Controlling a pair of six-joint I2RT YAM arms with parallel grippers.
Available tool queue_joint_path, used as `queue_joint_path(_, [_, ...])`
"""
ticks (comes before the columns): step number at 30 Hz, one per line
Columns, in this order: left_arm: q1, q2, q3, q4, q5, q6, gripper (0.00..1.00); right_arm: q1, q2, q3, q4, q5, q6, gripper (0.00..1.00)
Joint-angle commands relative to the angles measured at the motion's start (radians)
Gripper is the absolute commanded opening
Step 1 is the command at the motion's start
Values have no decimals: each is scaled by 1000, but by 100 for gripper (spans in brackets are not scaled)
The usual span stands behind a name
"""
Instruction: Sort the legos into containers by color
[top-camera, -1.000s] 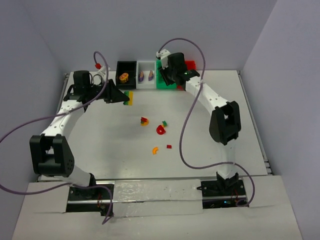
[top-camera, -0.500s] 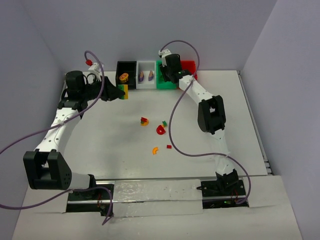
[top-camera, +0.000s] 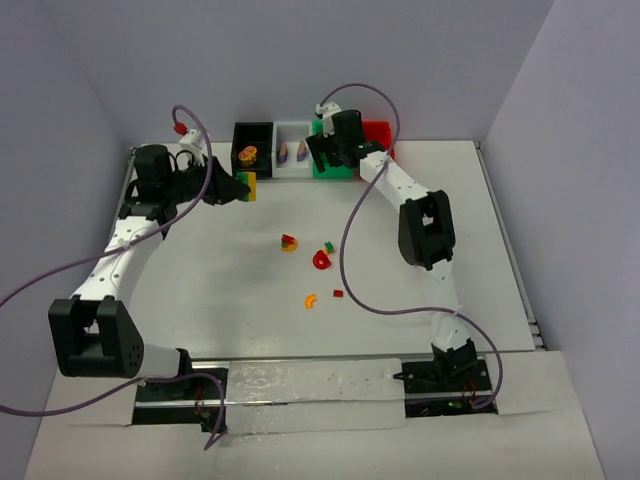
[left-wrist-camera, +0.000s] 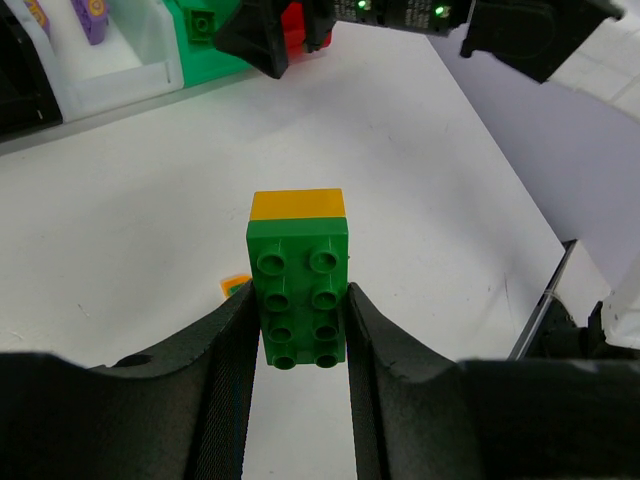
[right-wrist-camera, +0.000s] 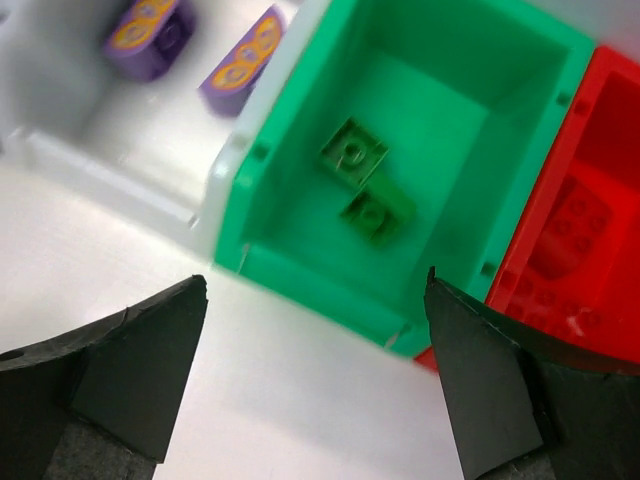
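Legos (top-camera: 321, 259) are lying loose in the middle of the table (top-camera: 200, 290), red, green and orange bits close together, well apart from the bins at the far edge. Left gripper (left-wrist-camera: 300, 296) is clamping a green brick (left-wrist-camera: 298, 310) with a yellow one (left-wrist-camera: 298, 204) stuck to its far end, near the black bin (top-camera: 252, 135). Right gripper (right-wrist-camera: 315, 335) is hanging with jaws spread wide over the green bin (right-wrist-camera: 440, 60), where two green pieces (right-wrist-camera: 352, 155) are resting. Purple pieces (right-wrist-camera: 245, 60) are sitting in the white bin (right-wrist-camera: 110, 175).

A: Top camera?
B: High behind the arm bases (top-camera: 450, 375), tilted down over the whole bench (top-camera: 230, 300).
A: Wrists?
B: Right sits close above the green bin (right-wrist-camera: 440, 110); left sees it obliquely, farther off.
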Motion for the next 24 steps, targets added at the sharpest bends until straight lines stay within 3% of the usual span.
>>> queue_joint_path(1, [1,38,40,-6,146,109,1,-8,-291,-83,-38,-148,4,96])
queue_joint_path(6, [0,85,56,-42,257,175,0,-13,-543,-256,-104,-438,-14,96])
queue_joint_path(9, [0,77,33,-41,310,214,0,-12,-595,-284,-183,-588,-31,96])
queue_joint_path(15, [-6,12,-90,229,457,72,0,3,-701,-362,-290,-860,49,89])
queue_joint_path(17, [-25,7,-87,232,496,82,0,24,-710,-383,-309,-906,48,88])
queue_joint_path(19, [-55,34,-15,21,531,239,0,54,-700,-341,-375,-929,8,87])
queue_joint_path(22, [-110,95,125,-469,555,660,0,88,-664,-277,-518,-925,-81,87])
queue_joint_path(24, [-126,134,162,-618,574,790,0,107,-655,-253,-567,-912,-118,87])
